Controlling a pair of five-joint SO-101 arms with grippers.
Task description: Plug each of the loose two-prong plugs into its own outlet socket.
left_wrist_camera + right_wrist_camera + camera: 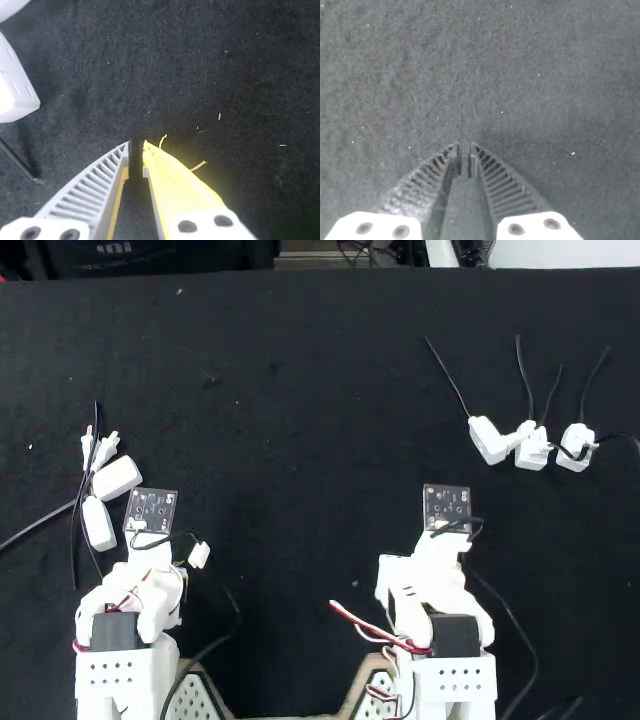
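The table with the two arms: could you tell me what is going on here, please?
Nothing is being handled at this moment. Both arms sit at the near edge of the black table. The left gripper and the right gripper are shut and empty above bare cloth. Three white wired pieces lie side by side at the far right of the table. A cluster of white blocks with black wires lies beside the left arm. Which of these are plugs and which are sockets is hard to tell.
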